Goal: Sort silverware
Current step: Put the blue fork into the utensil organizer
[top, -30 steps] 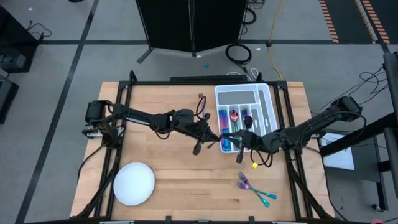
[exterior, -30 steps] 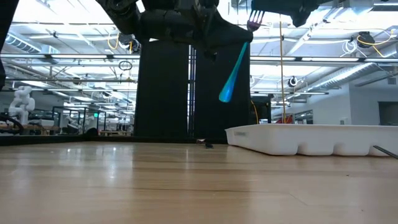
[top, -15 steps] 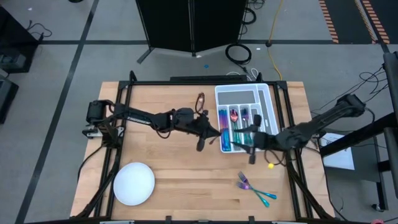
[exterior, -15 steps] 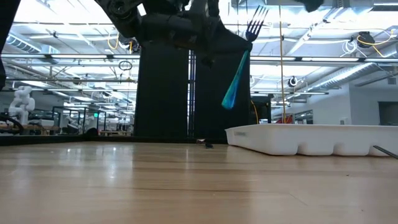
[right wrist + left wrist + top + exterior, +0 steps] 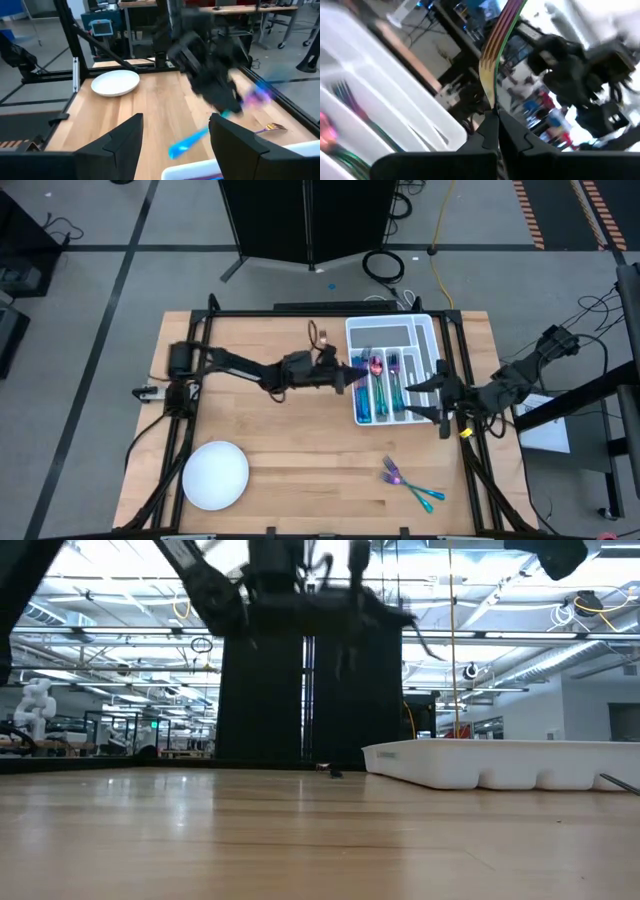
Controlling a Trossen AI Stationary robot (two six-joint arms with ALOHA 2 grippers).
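Note:
My left gripper hangs over the left wall of the white divided tray, shut on a rainbow fork. The fork's teal handle and pink far end show blurred in the right wrist view. Its striped tine end sticks out past my left fingers. My right gripper stands open at the tray's right side with nothing between its fingers. Several pieces of silverware lie in the tray's compartments. Two or three more lie on the wood near the front right. My left gripper pinches the fork between its two shut fingers, part-way along it, close behind the tine end. The fingers come about level from the table's left. The fork is lifted clear above the tray, with the handle trailing to one side of the gripper.
A round white plate sits at the table's front left. Black frame rails run along the table's sides. Bare wood lies between the plate and the loose silverware.
My right gripper has opened, let go of the fork and drawn back toward the table's right edge. My left gripper, still shut on the fork, has rolled and gone right toward the tray. The fork has turned from tines-up with the handle hanging to a flatter lie.

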